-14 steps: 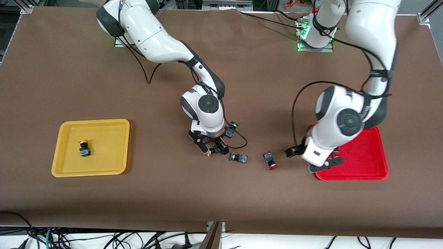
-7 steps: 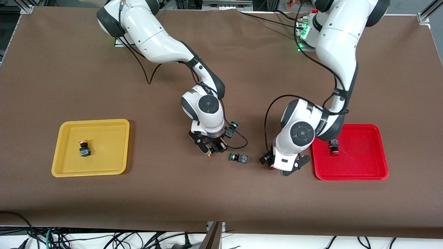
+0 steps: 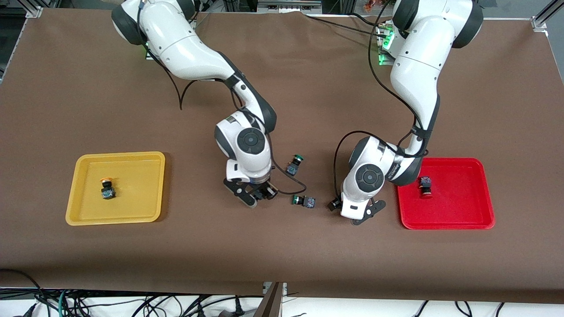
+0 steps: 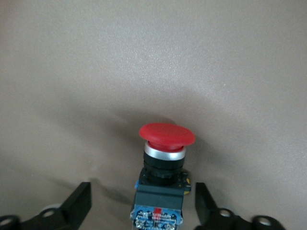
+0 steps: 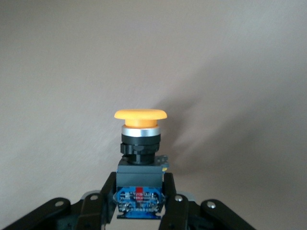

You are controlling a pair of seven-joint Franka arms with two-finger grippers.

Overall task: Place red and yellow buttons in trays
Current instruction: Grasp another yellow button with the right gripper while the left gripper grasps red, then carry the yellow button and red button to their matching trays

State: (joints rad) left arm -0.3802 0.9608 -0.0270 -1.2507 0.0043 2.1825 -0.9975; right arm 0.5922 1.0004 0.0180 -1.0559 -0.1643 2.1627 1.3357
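Fingers of left gripper point(image 3: 352, 211) now straddle red button point(image 4: 165, 167) — unclosed.

Table cover point(image 3: 88, 88): plain brown. Trays: one yellow tray point(image 3: 79, 211), one red tray point(image 3: 484, 193). Push-button switch bodies: black with blue label ends. Caps: red-capped button point(image 4: 167, 135), orange-yellow-capped button point(image 5: 140, 115), two green-capped buttons point(image 3: 298, 156) point(image 3: 294, 200). Arms: white with black joints.

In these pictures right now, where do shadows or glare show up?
Front view: even light, soft shadows beside the yellow tray and red tray. Left wrist view: a blurry shadow rings the red button. Right wrist view: the yellow button casts a faint shadow; no glare.
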